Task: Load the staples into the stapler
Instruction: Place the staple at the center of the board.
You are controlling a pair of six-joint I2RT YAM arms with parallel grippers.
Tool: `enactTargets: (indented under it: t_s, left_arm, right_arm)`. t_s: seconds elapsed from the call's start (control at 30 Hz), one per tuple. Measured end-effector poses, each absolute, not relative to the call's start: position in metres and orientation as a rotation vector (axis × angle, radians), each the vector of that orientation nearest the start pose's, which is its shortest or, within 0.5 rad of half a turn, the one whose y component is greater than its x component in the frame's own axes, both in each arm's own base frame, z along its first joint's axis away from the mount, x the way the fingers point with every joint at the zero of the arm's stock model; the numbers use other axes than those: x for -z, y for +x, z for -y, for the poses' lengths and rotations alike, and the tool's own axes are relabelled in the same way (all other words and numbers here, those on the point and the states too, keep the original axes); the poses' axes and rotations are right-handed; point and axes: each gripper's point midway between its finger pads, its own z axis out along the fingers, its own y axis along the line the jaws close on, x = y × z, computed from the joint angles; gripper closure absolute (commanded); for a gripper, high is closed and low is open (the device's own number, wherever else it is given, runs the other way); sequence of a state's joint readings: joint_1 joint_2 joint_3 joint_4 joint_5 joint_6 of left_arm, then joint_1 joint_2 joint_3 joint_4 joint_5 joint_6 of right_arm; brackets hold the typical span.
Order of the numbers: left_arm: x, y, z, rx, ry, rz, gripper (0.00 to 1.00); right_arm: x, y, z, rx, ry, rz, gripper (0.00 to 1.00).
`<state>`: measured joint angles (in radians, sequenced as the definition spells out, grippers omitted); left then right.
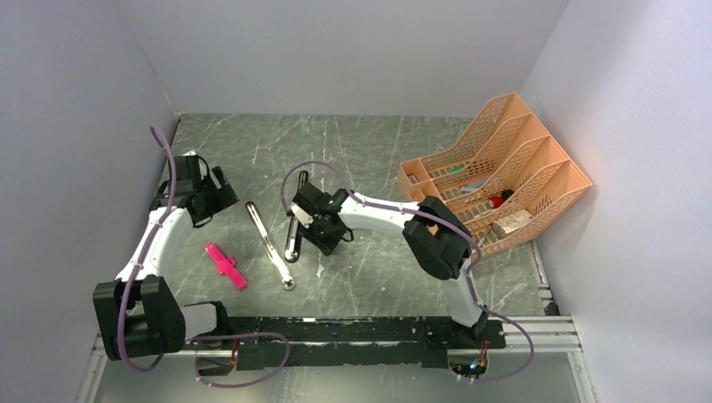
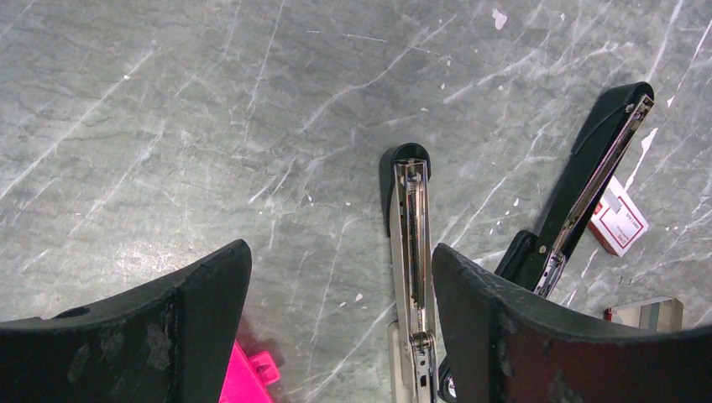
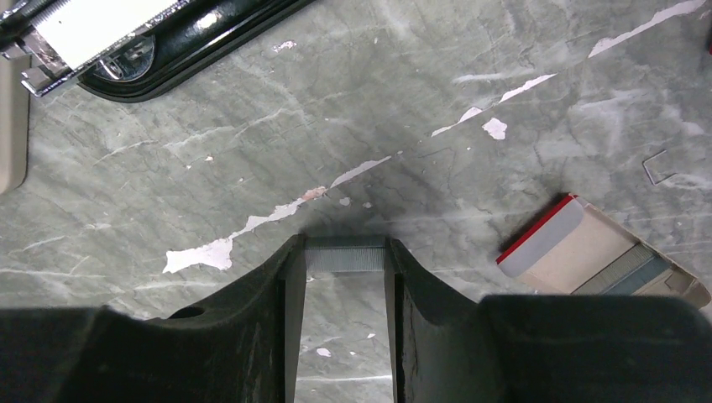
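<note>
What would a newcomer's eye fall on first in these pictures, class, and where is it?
The right gripper is partly open, with a silvery staple strip between its fingertips, near the open staple box. In the middle lies the black stapler, swung open, with a silver-grey stapler alongside. An orange file rack stands far right.

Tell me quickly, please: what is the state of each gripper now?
Left gripper: open, holding nothing.
Right gripper: partly open, with a staple strip between its fingers.
</note>
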<state>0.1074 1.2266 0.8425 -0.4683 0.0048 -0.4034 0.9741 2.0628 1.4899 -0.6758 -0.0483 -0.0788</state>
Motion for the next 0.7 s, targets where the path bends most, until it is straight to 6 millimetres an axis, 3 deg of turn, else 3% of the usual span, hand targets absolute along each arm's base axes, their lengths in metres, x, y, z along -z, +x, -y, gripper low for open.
enactTargets:
  t_s: [0.33,0.7]
  left_arm:
    - [-0.1128,0.3159,-0.0168,0.14,-0.611,-2.35,0.17]
    - [-0.1128,0.3159,-0.0168,0.14,-0.611,-2.35,0.17]
  right_arm:
    - [-0.0132,0.2309,-0.3529,-0.255,-1.462,-2.467,0.51]
    - [-0.0128,0.229,-0.3527,-0.258,-1.505,-2.447,0.5]
